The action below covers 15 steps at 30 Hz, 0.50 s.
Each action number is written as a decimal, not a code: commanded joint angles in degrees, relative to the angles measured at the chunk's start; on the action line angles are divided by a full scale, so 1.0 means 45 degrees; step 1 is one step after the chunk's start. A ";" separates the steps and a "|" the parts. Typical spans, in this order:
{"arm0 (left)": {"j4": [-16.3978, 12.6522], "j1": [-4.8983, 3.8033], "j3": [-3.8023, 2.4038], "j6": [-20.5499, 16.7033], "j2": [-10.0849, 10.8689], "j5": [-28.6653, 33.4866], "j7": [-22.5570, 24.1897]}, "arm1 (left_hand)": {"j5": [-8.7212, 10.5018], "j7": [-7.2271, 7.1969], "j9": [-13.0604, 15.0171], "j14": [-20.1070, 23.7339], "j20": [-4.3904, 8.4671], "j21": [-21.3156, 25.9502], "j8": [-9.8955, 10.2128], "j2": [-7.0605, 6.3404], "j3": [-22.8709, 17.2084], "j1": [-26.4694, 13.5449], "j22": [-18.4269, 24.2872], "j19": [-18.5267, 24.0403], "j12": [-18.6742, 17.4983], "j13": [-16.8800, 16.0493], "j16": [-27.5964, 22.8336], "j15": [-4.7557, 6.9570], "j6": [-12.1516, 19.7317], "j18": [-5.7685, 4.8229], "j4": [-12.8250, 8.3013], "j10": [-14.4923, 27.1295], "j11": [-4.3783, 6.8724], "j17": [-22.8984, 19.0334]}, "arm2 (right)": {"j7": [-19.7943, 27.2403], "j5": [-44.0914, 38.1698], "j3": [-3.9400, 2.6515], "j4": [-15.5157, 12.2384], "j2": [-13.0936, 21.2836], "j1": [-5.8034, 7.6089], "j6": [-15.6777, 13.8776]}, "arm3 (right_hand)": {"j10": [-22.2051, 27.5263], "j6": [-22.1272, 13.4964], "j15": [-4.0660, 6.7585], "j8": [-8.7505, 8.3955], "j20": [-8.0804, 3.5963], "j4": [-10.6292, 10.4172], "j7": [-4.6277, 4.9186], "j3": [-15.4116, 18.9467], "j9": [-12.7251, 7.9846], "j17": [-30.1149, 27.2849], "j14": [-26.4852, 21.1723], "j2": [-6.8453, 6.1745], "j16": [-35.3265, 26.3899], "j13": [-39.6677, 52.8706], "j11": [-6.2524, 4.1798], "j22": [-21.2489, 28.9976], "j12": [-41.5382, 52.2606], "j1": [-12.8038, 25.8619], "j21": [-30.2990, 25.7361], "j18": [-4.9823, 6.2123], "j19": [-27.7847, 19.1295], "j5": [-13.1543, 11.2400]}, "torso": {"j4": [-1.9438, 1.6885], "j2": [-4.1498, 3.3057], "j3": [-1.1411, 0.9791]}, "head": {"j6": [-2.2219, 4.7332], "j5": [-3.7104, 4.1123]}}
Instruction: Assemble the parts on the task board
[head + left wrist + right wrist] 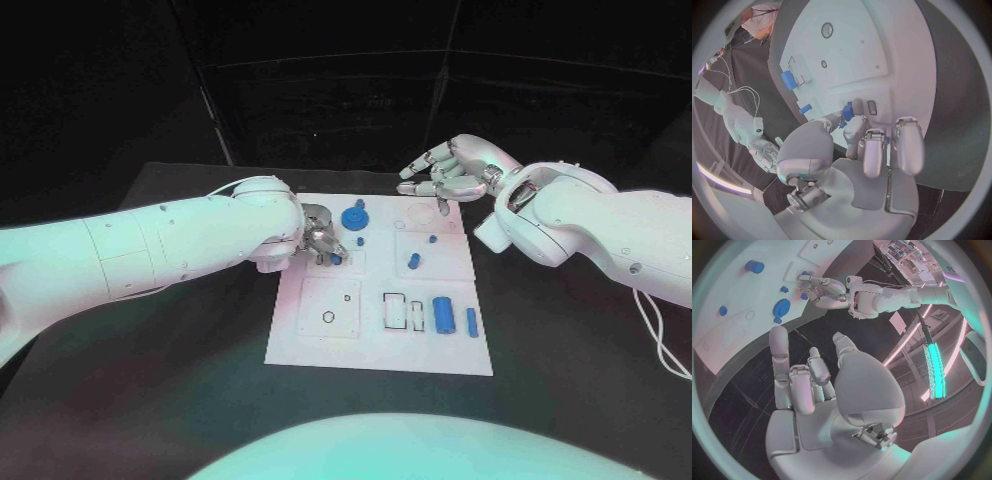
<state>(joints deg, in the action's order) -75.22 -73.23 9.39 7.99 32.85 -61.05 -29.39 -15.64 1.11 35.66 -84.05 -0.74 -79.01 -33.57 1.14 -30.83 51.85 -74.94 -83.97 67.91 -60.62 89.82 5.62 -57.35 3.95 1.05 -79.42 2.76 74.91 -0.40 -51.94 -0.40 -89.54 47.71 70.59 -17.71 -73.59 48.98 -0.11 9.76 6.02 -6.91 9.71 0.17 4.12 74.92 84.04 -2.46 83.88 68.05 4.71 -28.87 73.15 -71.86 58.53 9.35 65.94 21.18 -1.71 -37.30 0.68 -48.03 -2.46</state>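
The white task board (378,345) lies in the middle of the black table. My left hand (319,240) is low over its far left part and pinches a small blue part (846,114) between thumb and a fingertip (857,107), a little above the board's surface. My right hand (454,170) hovers over the board's far right corner, fingers apart and holding nothing; its palm (817,385) faces the board. A blue gear (356,218) stands beside the left hand. Small blue pegs (414,261) stand mid-board. A blue cylinder (443,314) and a thin blue bar (472,321) lie near the right edge.
Rectangular slots (394,311) and a square plate with a small ring hole (329,317) take up the board's near half. Black table (159,380) surrounds the board on every side. A dark wall stands behind the table's far edge.
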 commanded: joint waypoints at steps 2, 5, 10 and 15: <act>0.0018 -0.0004 0.0017 0.0252 0.0024 -0.0101 -0.0055 | 0.0106 -0.0022 0.0013 -0.1323 0.0074 -0.0028 0.0097 -0.0367 0.0427 -0.0496 -0.0136 -0.0306 0.0030 0.0033 0.0040 0.0064 -0.0152 -0.0163 0.0184 -0.0024 0.0024 0.3353 | 0.0073 0.0040 -0.0009 0.0002 -0.0013 0.0026 0.0085 | 0.0112 -0.0110 0.0011 0.0043 -0.0013 -0.0022 0.0009 0.0071 -0.0007 0.0553 0.0714 0.0089 -0.0061 -0.0018 -0.0002 0.0015 0.0049 -0.0053 -0.0081 0.0161 0.0038 0.0068 | 0.0001 -0.0003 0.0001 | -0.0005 -0.0017; 0.0034 -0.0004 0.0017 0.0233 0.0019 -0.0101 -0.0055 | 0.0170 -0.0030 0.0008 -0.1323 0.0076 -0.0025 0.0131 -0.0406 0.0899 -0.0737 -0.0141 -0.0305 0.0035 0.0046 0.0040 0.0070 -0.0204 -0.0161 0.0449 -0.0029 0.0031 0.3353 | 0.0081 0.0040 -0.0009 0.0007 -0.0016 0.0026 0.0082 | 0.0121 -0.0112 0.0011 0.0046 -0.0013 -0.0030 0.0009 0.0083 -0.0007 0.0547 0.0713 0.0091 -0.0066 -0.0029 -0.0001 0.0036 0.0041 -0.0058 -0.0092 0.0164 0.0032 0.0080 | 0.0001 0.0001 0.0003 | -0.0007 -0.0016; 0.0038 -0.0004 0.0017 0.0207 0.0014 -0.0101 -0.0055 | 0.2059 -0.0047 0.0002 -0.1323 0.0090 -0.0016 0.0217 -0.0236 0.1511 -0.0728 -0.0151 -0.0303 0.0040 0.0075 0.0040 0.0086 -0.0251 -0.0159 0.0711 -0.0024 0.0045 0.3353 | 0.0091 0.0041 -0.0009 0.0012 -0.0013 0.0026 0.0074 | 0.0123 -0.0144 0.0005 0.0084 -0.0010 -0.0285 0.0015 0.0317 -0.0010 0.0549 0.0715 0.0129 -0.0075 -0.0036 0.0008 0.0069 0.0053 0.0114 -0.0122 0.0164 0.0044 0.0085 | 0.0005 0.0000 0.0006 | -0.0019 -0.0019; 0.0043 -0.0004 0.0017 0.0156 0.0015 -0.0101 -0.0054 | 0.2264 -0.0044 0.0002 -0.1323 0.0090 -0.0018 0.0256 -0.0245 0.1840 -0.0803 -0.0165 -0.0306 0.0045 0.0089 0.0040 0.0085 -0.0272 -0.0160 0.0886 -0.0021 0.0040 0.3353 | 0.0093 0.0041 -0.0009 0.0017 -0.0013 0.0026 0.0071 | 0.0123 -0.0159 0.0003 0.0104 -0.0008 -0.0403 0.0018 0.0418 -0.0011 0.0554 0.0718 0.0165 -0.0077 -0.0039 0.0011 0.0086 0.0061 0.0164 -0.0136 0.0165 0.0050 0.0084 | 0.0006 0.0002 0.0006 | -0.0016 -0.0016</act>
<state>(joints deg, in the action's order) -75.04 -73.22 9.44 8.22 32.89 -61.10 -29.44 -5.72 0.73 35.66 -84.05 -0.74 -79.01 -32.63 -0.36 -22.72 48.60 -74.93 -83.97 67.91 -60.28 89.82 5.61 -58.19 3.96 5.09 -79.43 2.78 74.91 -0.39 -51.94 -0.40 -89.46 47.68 70.59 -17.66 -73.38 48.59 -0.11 9.97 6.02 -8.63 9.73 1.89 4.12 74.92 84.04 -2.03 83.88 67.94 4.91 -28.53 73.15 -71.42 58.27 9.35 65.94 21.46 -1.71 -37.32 0.70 -48.11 -2.56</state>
